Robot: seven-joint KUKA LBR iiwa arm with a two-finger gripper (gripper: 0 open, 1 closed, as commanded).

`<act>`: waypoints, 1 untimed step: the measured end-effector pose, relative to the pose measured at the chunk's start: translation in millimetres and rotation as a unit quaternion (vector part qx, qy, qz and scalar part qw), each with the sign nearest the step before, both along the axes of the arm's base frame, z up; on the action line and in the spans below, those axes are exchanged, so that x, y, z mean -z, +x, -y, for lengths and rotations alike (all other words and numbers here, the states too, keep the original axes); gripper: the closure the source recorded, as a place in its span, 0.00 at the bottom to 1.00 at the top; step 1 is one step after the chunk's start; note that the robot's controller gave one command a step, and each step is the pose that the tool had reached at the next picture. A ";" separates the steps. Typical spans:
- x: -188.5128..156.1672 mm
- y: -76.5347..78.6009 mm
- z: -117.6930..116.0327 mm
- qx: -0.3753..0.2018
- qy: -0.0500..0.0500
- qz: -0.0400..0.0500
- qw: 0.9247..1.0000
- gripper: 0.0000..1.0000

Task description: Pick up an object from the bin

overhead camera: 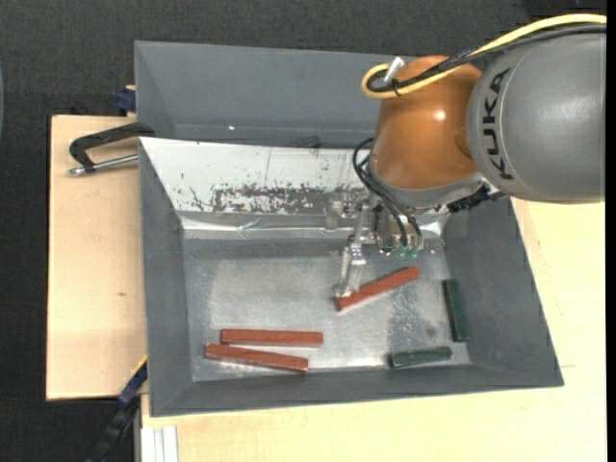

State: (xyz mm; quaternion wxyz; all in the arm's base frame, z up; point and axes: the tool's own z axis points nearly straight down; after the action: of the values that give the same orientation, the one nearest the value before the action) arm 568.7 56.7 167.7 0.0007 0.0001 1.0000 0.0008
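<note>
The gripper (352, 275) hung at the tilted red stick (385, 285) near the bin's (160, 287) middle. Spread or pinching, I couldn't tell. Better to centre on it before lifting.

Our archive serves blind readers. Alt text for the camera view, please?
The gripper sits at the left end of a slanting red stick in the middle of the grey bin. Two more red sticks lie lower left, two dark green sticks at the right.
</note>
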 end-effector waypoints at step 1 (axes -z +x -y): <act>30.7 -27.6 29.4 -0.055 0.001 0.005 0.998 0.00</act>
State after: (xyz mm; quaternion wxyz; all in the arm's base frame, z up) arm 541.1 27.3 137.0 0.0058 -0.0550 0.9985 0.0017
